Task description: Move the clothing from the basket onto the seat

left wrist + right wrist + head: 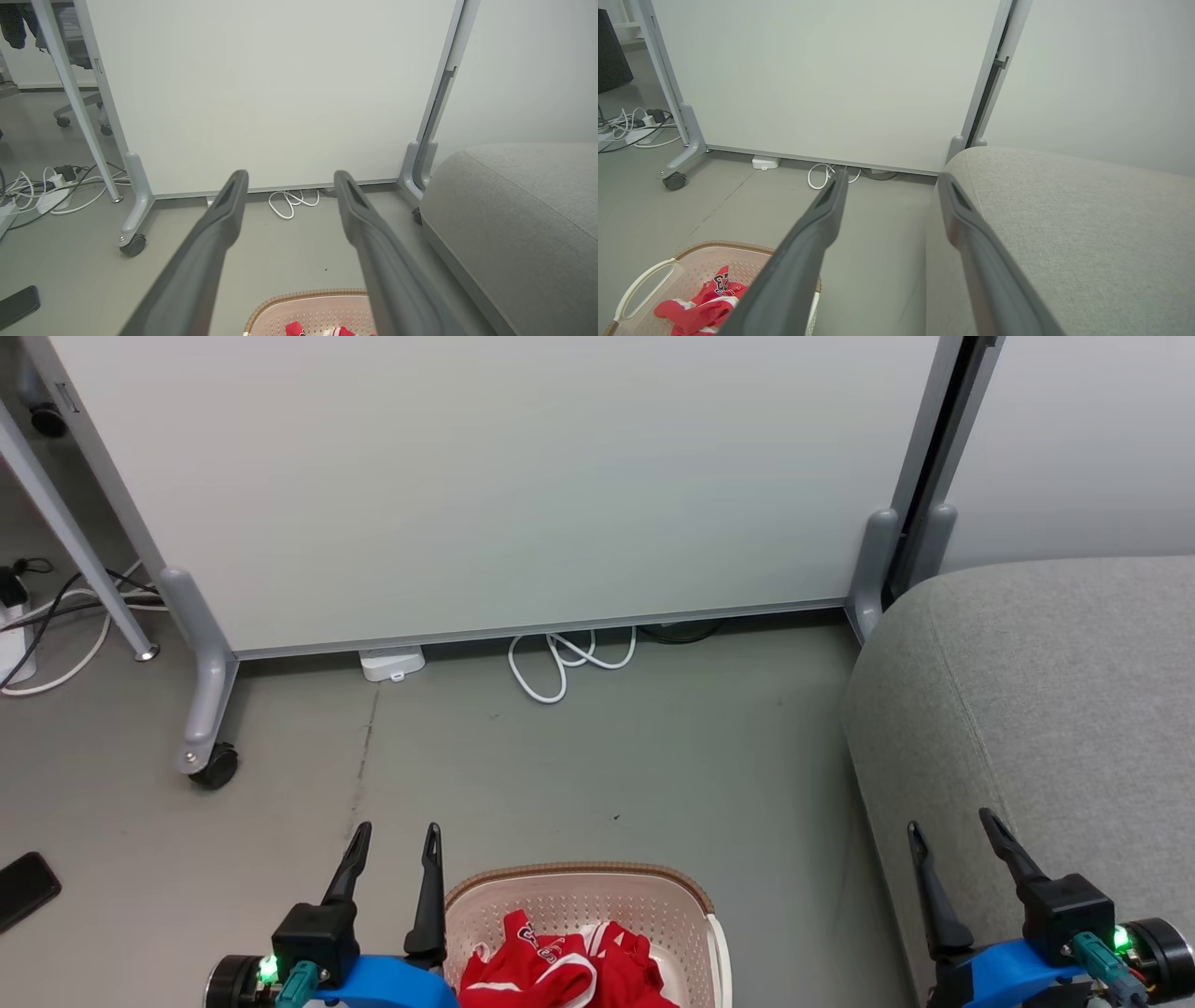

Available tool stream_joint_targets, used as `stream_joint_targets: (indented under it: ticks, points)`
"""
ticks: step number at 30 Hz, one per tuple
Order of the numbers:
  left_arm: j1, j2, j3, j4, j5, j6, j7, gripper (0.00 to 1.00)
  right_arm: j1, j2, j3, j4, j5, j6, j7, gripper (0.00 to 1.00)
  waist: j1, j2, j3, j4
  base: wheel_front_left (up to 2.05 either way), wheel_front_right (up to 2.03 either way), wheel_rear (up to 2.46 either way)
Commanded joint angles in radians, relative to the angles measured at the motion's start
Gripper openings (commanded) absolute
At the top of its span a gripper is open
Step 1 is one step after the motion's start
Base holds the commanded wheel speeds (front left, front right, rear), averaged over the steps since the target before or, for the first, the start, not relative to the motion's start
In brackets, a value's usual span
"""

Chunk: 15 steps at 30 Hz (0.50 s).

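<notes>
A red jersey (560, 966) with white trim lies crumpled in the cream perforated basket (653, 896) at the bottom middle of the head view; it is also seen as the jersey (700, 305) in the basket (644, 280) in the right wrist view. The grey sofa (1046, 709) fills the right side. My left gripper (397, 835) stands open just left of the basket, fingers up, holding nothing. My right gripper (952, 826) stands open over the sofa's front edge, empty. In the left wrist view the basket's rim (303, 296) peeks out below the left gripper (289, 179).
A white partition panel on castor feet (210, 765) closes off the far side, with a white cable coil (565, 663) and a small white box (392, 663) at its base. More cables lie at the far left (47, 616). A dark phone (23, 891) lies on the floor at left.
</notes>
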Motion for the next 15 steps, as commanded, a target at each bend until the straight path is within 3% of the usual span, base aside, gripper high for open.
stream_joint_targets:
  ticks: [1,7,15]
  points:
    - [0.003,0.0,0.003,0.004,-0.001,-0.002,-0.005,1.0,0.0,-0.005,0.003,-0.005,-0.001,0.002,-0.006,1.0,0.0,0.0,0.006,-0.007,0.0,0.0,0.0]
    - [-0.022,0.006,-0.005,0.085,-0.001,-0.011,-0.003,1.0,-0.042,-0.005,0.05,-0.039,-0.01,0.001,0.003,1.0,0.0,0.0,0.095,-0.077,0.0,0.0,0.0]
    - [-0.158,0.024,-0.07,0.319,0.034,-0.055,0.027,1.0,-0.112,-0.004,0.082,-0.091,-0.014,0.001,0.002,1.0,0.0,0.0,0.298,-0.17,0.0,0.0,0.0]
